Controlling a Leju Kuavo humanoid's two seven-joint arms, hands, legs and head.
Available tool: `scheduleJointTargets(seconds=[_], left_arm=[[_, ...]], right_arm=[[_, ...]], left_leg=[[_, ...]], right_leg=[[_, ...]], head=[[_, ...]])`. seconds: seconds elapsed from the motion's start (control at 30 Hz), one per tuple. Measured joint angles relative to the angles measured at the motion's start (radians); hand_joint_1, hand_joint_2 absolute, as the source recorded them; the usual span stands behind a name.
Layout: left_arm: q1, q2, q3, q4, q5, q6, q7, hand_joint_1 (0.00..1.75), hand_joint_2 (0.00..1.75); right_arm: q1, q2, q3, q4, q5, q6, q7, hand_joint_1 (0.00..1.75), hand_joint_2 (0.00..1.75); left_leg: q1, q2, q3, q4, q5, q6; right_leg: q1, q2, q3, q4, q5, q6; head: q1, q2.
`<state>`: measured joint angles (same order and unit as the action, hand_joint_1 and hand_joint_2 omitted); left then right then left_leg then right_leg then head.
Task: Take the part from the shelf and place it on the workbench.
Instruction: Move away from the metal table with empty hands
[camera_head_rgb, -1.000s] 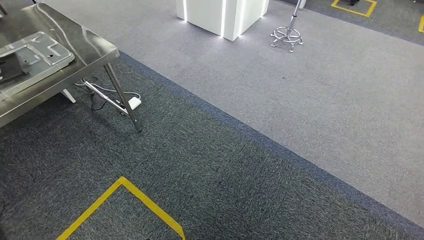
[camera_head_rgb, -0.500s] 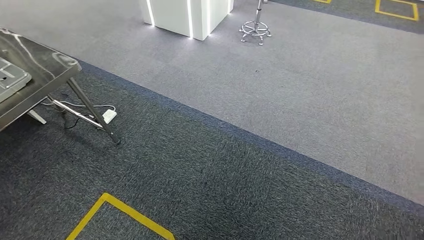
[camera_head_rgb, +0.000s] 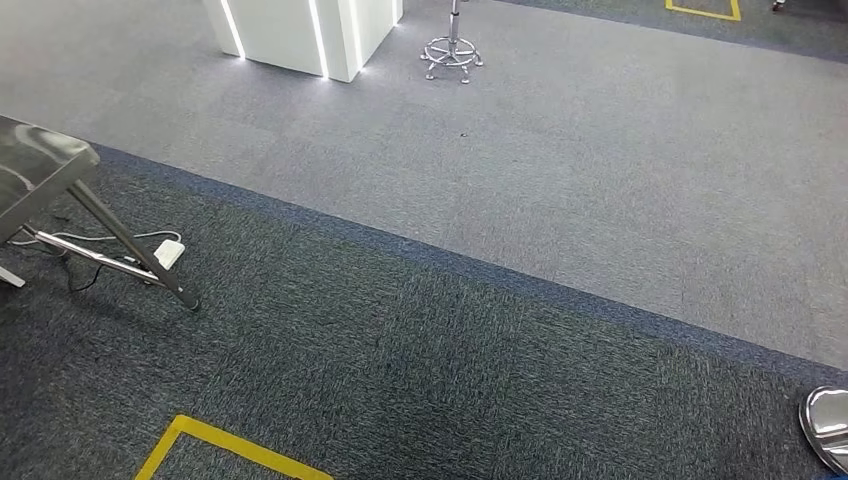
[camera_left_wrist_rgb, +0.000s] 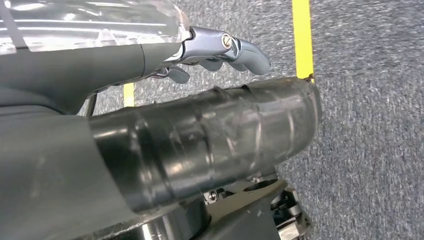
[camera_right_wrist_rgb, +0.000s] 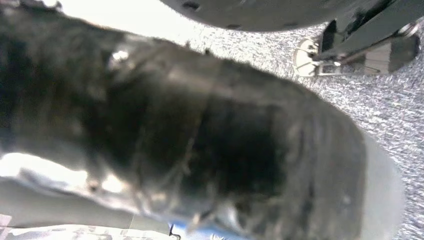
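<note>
Surface: from my head view I see one corner of the steel surface at the left edge; its top is shiny and reflective, and it stands level on the dark carpet.
Surface leg: a slanted metal leg runs from under that corner down to the carpet.
Part: I cannot tell where it is from my views.
Shelf: I cannot place it from my views.
What lies on the surface: I cannot tell; the visible corner is bare metal.
</note>
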<state>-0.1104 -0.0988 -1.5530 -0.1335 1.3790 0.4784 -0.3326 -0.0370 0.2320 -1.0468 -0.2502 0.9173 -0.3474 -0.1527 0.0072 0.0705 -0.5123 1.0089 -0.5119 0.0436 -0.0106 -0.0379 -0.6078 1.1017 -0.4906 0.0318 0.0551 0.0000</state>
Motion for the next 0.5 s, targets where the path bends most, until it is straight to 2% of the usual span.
scheduleJointTargets(seconds=[0.03,0.07,0.13,0.17,0.2,0.23,0.3,0.33,0.37,0.4,0.43,0.47,0.5], left_arm=[[0.000,0.000,0.000,0.000,0.000,0.000,0.001,0.00,0.00],[0.000,0.000,0.000,0.000,0.000,0.000,0.001,0.00,0.00],[-0.002,0.000,0.000,0.000,0.001,0.000,0.001,0.00,0.00],[-0.004,0.000,0.000,0.000,0.002,0.000,0.000,0.00,0.00],[-0.004,0.000,0.000,0.000,0.003,0.000,-0.002,0.00,0.00],[-0.005,0.000,0.000,0.000,0.004,0.000,-0.003,0.00,0.00],[-0.002,0.000,0.000,0.000,0.008,0.001,-0.005,0.00,0.00],[0.000,0.000,0.000,0.000,0.010,0.001,-0.005,0.00,0.00],[0.001,0.000,0.000,0.000,0.011,0.001,-0.005,0.00,0.00],[0.002,0.000,0.000,0.000,0.011,0.001,-0.005,0.00,0.00],[0.002,0.000,0.000,0.000,0.011,0.001,-0.005,0.00,0.00],[0.002,0.000,0.000,0.000,0.011,0.001,-0.005,0.00,0.00],[0.001,0.000,0.000,0.000,0.011,0.001,-0.004,0.00,0.00]], right_arm=[[-0.001,0.000,0.000,0.000,0.001,0.000,0.000,0.00,0.00],[-0.002,0.000,0.000,0.000,0.001,0.001,-0.001,0.00,0.00],[-0.001,0.000,0.000,0.000,0.002,0.002,-0.005,0.00,0.00],[0.000,0.000,0.000,0.000,0.003,0.002,-0.007,0.00,0.00],[0.001,0.000,0.000,0.000,0.004,0.003,-0.009,0.00,0.00],[0.001,0.000,0.000,0.000,0.005,0.004,-0.010,0.00,0.00],[-0.002,0.000,0.000,0.000,0.008,0.007,-0.012,0.00,0.00],[-0.002,0.000,0.000,0.000,0.010,0.009,-0.012,0.00,0.00],[-0.002,0.000,0.000,0.000,0.011,0.011,-0.013,0.00,0.00],[-0.002,0.000,0.000,0.000,0.012,0.013,-0.013,0.00,0.00],[-0.002,0.000,0.000,0.000,0.014,0.014,-0.013,0.00,0.00],[-0.002,0.000,0.000,0.000,0.015,0.015,-0.013,0.00,0.00],[-0.002,0.000,0.000,0.000,0.016,0.015,-0.013,0.00,0.00]], left_leg=[[-0.002,0.008,0.002,0.001,-0.004,-0.006],[-0.004,0.015,0.004,0.002,-0.007,-0.011],[-0.005,0.029,0.010,0.000,-0.011,-0.021],[-0.003,0.024,0.013,0.004,-0.017,-0.026],[-0.001,0.008,0.009,0.019,-0.030,-0.031],[0.002,-0.013,-0.005,0.054,-0.054,-0.034],[0.004,-0.052,-0.062,0.178,-0.118,-0.038],[0.004,-0.058,-0.093,0.240,-0.140,-0.039],[0.004,-0.061,-0.115,0.279,-0.145,-0.040],[0.004,-0.063,-0.121,0.280,-0.128,-0.040],[0.005,-0.066,-0.109,0.244,-0.094,-0.039],[0.006,-0.075,-0.084,0.180,-0.052,-0.037],[0.006,-0.096,-0.058,0.115,-0.022,-0.035]], right_leg=[[0.004,-0.014,0.024,-0.048,0.015,-0.005],[0.008,-0.022,0.033,-0.070,0.017,-0.011],[0.011,-0.006,0.032,-0.075,0.017,-0.022],[0.010,0.002,0.034,-0.080,0.019,-0.028],[0.008,0.010,0.036,-0.084,0.021,-0.035],[0.006,0.018,0.038,-0.088,0.024,-0.041],[0.006,0.036,0.039,-0.089,0.024,-0.048],[0.007,0.047,0.039,-0.088,0.024,-0.050],[0.008,0.059,0.039,-0.086,0.023,-0.050],[0.008,0.072,0.039,-0.083,0.022,-0.051],[0.008,0.085,0.040,-0.080,0.021,-0.050],[0.007,0.098,0.040,-0.077,0.020,-0.049],[0.007,0.111,0.039,-0.072,0.018,-0.046]], head=[[-0.001,0.000],[-0.001,0.000],[-0.002,0.000],[-0.002,0.000],[-0.002,0.000],[-0.002,0.000],[-0.002,0.000],[-0.002,0.000],[-0.002,0.000],[-0.002,0.000],[-0.002,0.000],[-0.002,0.000],[-0.002,0.000]])
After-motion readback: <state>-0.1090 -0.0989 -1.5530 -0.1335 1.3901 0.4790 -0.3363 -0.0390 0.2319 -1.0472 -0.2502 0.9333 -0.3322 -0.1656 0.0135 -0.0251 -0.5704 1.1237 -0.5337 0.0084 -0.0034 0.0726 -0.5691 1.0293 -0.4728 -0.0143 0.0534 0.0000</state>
